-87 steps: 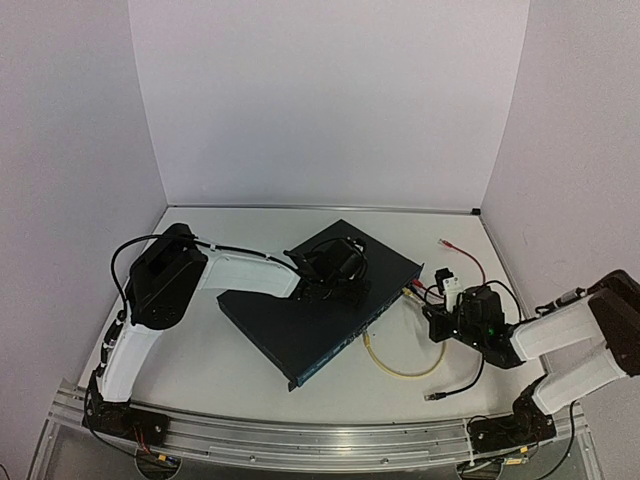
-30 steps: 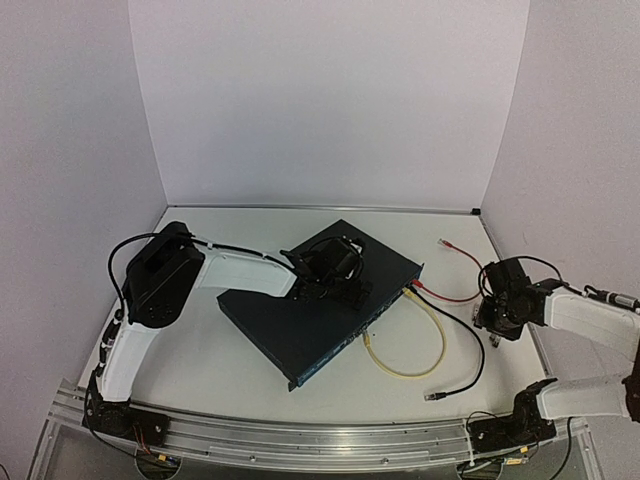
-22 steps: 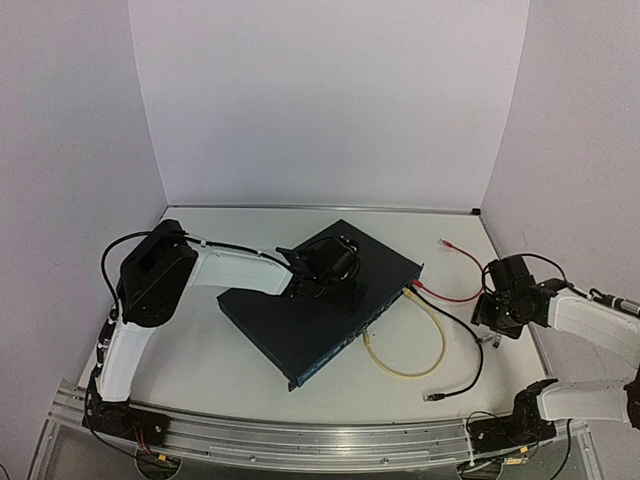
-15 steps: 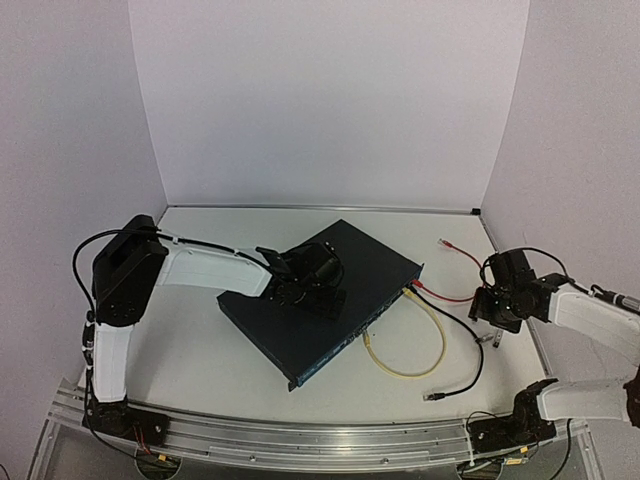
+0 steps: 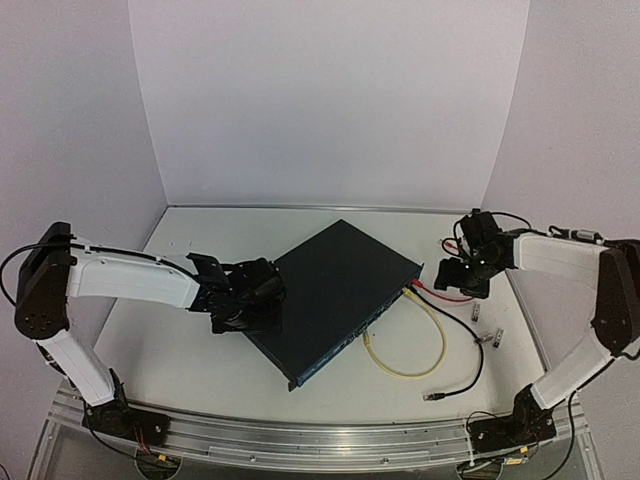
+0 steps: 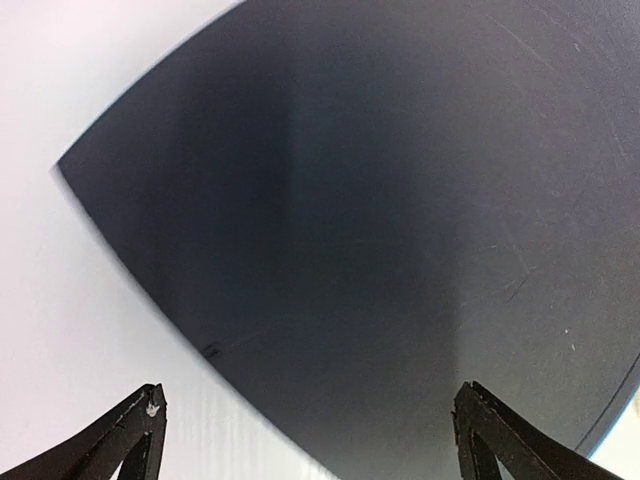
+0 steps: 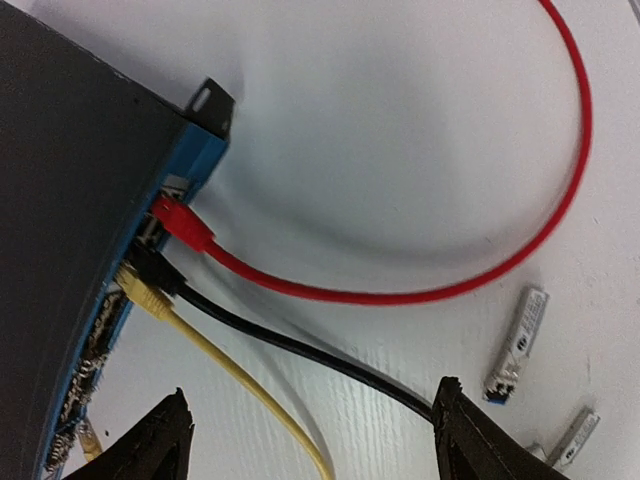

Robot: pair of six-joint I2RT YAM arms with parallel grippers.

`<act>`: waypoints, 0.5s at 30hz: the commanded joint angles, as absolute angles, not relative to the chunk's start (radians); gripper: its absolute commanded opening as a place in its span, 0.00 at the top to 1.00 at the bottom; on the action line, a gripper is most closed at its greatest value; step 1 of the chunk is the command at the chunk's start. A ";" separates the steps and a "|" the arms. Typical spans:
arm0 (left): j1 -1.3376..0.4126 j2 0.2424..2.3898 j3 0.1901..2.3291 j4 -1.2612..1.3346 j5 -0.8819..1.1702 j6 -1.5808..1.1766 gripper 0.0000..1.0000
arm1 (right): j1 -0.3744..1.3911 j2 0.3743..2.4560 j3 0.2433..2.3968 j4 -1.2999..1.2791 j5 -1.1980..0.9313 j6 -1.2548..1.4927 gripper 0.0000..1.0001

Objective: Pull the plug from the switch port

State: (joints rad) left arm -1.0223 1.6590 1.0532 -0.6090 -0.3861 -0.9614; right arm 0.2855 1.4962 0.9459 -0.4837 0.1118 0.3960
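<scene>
The switch (image 5: 335, 290) lies diagonally in the middle of the white surface (image 5: 180, 370). Its port face is turned toward the near right, and a mounting ear (image 7: 213, 105) juts out at its far-right corner. Bare surface runs round its far and left edges; off the port face the room is crossed by cables. Three plugs sit side by side at that face's far end — red plug (image 7: 183, 224), black plug (image 7: 150, 268), yellow plug (image 7: 140, 292). The right tool (image 7: 312, 400) hovers above their cables, spread wide and gripping nothing. The left tool (image 6: 310, 415), also wide and empty, sits over the switch's left corner. Two small metal modules (image 7: 513, 345) lie just beside the black cable (image 7: 300, 350). Both tools' fingers are cut off at the bottom of the wrist views — and the remaining sockets are too blurred to count.
</scene>
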 commanded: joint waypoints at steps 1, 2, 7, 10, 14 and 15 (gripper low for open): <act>-1.019 1.550 0.971 -0.580 -0.405 -1.092 0.00 | 0.282 1.666 1.148 -0.462 -0.034 0.292 0.21; -1.010 1.548 0.949 -0.537 -0.392 -1.080 0.00 | 0.282 1.712 1.197 -0.462 -0.040 0.272 0.21; -0.923 1.599 0.927 -0.424 -0.330 -1.046 0.00 | 0.282 1.941 1.450 -0.470 -0.089 0.197 0.21; -0.889 1.600 0.913 -0.385 -0.323 -1.049 0.00 | 0.282 2.046 1.555 -0.474 -0.099 0.164 0.21; -0.830 1.604 0.881 -0.262 -0.266 -1.022 0.01 | 0.282 2.170 1.703 -0.514 -0.140 0.134 0.21; -0.818 1.611 0.884 -0.242 -0.261 -1.015 0.01 | 0.282 2.193 1.724 -0.519 -0.163 0.134 0.22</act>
